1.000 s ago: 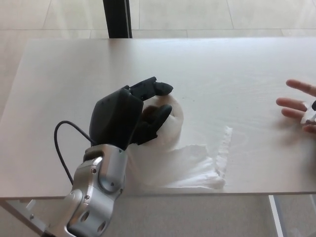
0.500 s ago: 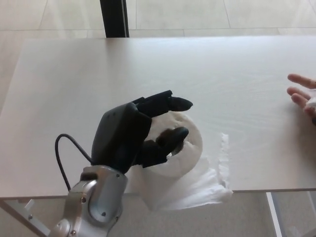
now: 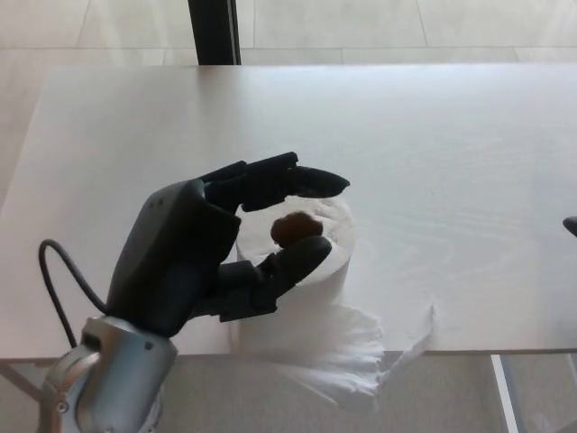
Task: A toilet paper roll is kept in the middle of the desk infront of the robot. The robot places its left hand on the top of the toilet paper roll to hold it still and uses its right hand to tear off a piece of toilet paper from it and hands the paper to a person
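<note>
Only one view to go on, the head camera looking down at the desk (image 3: 433, 162).

The toilet paper roll (image 3: 302, 271) stands upright near the front edge of the desk, roughly mid-width, with its brown cardboard core facing up at the camera. A loose tail of paper (image 3: 356, 356) hangs off the bottom of the roll and spills over the desk's front edge, with a ragged end off to the right, so my guess is that's the tear line.

The left hand (image 3: 212, 257) comes in from the lower left and sits over the left side and top of the roll. Its fingers (image 3: 297, 176) reach across above the top of the roll and the thumb curls in below them, so it's a loose half-open cup around the roll, not a tight clamp. I can't tell whether the fingers actually press on the paper or float just above it. Either way, the hand is too high up to be pinning the roll to the desk.

The right hand isn't really visible. There's a small dark bit at the far right edge (image 3: 570, 225), but it's too cut off to say what it is. No person shows either.

If the hold has loosened, the roll sitting this near the edge could tip off.
</note>
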### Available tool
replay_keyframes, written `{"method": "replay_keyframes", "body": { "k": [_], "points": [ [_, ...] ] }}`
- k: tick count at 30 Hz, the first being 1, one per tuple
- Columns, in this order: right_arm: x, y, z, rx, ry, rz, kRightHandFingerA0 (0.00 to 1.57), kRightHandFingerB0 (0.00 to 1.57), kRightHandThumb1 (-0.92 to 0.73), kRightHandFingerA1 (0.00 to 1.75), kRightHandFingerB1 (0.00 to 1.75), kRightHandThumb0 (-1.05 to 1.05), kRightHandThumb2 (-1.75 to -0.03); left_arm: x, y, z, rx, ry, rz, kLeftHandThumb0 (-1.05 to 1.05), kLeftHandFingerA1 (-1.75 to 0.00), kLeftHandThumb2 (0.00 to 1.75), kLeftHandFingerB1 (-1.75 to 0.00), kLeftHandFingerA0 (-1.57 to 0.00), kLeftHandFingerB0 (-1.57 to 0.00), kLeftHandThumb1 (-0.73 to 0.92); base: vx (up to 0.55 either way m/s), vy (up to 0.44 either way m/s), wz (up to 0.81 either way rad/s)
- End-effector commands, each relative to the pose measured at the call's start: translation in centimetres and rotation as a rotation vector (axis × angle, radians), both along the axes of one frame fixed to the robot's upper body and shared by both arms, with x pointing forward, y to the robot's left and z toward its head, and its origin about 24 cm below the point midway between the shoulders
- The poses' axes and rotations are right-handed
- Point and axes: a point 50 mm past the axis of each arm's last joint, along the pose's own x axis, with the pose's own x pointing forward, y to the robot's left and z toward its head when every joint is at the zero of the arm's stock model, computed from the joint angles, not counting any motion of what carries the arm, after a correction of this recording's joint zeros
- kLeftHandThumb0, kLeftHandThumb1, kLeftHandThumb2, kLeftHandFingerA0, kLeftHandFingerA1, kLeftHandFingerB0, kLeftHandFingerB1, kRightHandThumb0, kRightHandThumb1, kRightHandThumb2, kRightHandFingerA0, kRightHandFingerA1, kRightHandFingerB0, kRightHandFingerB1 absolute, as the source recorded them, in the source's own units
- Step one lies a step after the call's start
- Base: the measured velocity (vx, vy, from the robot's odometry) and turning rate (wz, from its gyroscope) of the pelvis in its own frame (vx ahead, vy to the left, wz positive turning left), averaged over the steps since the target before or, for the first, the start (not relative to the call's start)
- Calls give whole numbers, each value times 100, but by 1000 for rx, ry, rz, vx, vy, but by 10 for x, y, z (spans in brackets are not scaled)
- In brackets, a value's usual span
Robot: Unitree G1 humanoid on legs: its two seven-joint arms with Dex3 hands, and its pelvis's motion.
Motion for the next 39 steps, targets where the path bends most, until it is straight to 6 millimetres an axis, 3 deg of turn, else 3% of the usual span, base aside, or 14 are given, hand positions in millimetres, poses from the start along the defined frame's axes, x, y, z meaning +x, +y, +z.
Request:
{"method": "replay_keyframes", "body": {
  "k": [1,7,13,20,21,24,25,26,28,29,30,32,34,39],
  "points": [
    [-10,-12,7,-17,31,-34,0,0,-58,17,2,-99,-88,-1,11,-2,13,54,-14,-49,-56,61,-52,-64,-72,67,0,0,0],
    [-24,-19,22,-31,10,-8,0,0,-58,22,0,-101,-92,-6,20,-3,29,53,-26,-47,-59,60,-54,-65,-72,66,0,0,0],
    [-71,-36,55,91,-88,11,0,0,-53,29,0,-91,-86,-18,51,-7,35,67,49,-50,-59,61,-53,-65,-71,69,0,0,0],
    [-177,-104,63,197,-232,-172,0,8,-51,28,0,-88,-83,-52,138,-28,-118,204,457,-50,-63,60,-52,-51,-71,68,0,0,0],
    [-204,-124,60,246,-290,-269,0,22,-55,4,3,-99,-74,-63,162,-39,-135,244,581,-47,-70,62,-53,-50,-68,67,0,0,0],
    [-248,-147,57,265,-342,-445,0,5,-48,2,18,-90,-71,-84,197,-54,-138,274,784,-46,-70,61,-53,-58,-67,68,0,0,0],
    [-262,-156,55,273,-420,-525,0,13,-42,11,40,-69,-73,-91,209,-59,-148,269,835,-41,-72,60,-55,-61,-67,68,0,0,0],
    [-281,-169,51,253,-449,-643,3,25,-64,42,30,-50,-60,-105,226,-67,-165,287,940,-44,-76,60,-55,-64,-66,69,0,0,0],
    [-289,-174,50,244,-459,-686,3,25,-64,42,30,-50,-60,-111,234,-70,-174,293,982,-44,-76,60,-55,-64,-66,69,0,0,0],
    [-304,-185,44,304,-518,-764,24,36,-64,58,36,-41,-59,-120,247,-77,-194,298,1053,-41,-76,61,-57,-56,-63,70,0,0,0],
    [-328,-198,34,395,-620,-879,24,36,-64,58,36,-41,-59,-135,265,-86,-226,304,1161,-41,-76,61,-57,-56,-63,70,0,0,0],
    [-335,-203,31,415,-651,-932,33,41,-62,62,37,-39,-59,-141,271,-92,-251,305,1213,-42,-75,61,-56,-54,-61,71,0,0,0],
    [-338,-206,14,648,-823,-1022,59,41,-60,118,45,-18,-58,-169,283,-113,-453,377,1395,-35,-64,62,-49,-38,-47,75,0,0,0],
    [-326,-204,-7,746,-756,-1078,60,38,-65,121,45,-13,-59,-189,289,-143,-639,512,1467,-31,-54,64,-45,-20,-36,77,0,0,0]
  ]
}}
